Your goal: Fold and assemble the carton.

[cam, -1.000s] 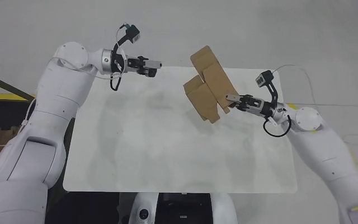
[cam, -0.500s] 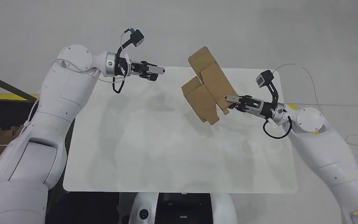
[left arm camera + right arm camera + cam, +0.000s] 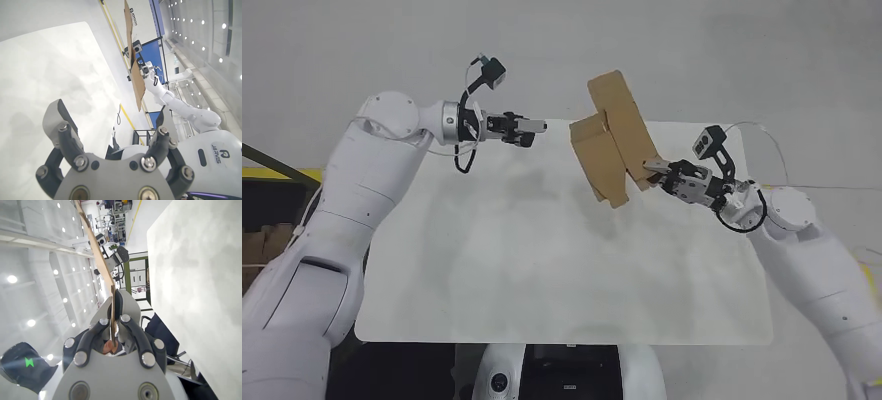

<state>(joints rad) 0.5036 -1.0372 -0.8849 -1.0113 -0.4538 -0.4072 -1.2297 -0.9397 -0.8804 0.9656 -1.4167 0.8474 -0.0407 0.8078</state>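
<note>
The right end effector [image 3: 650,168] is pinching the flat carton [image 3: 612,135] above the counter [image 3: 542,270]; the left end effector [image 3: 537,127] is hovering spread wide, apart from it.

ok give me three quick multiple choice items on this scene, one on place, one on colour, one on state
1. Where is the carton? A on the floor B raised in the right gripper C in a bin
2. What colour is the carton? A brown B white C blue
3. The left gripper is: A open and empty B shut on the carton C shut on a tool
Key: 1 B, its jaws clamp the cardboard edge; 2 A, plain brown cardboard; 3 A, jaws apart, nothing between.
</note>
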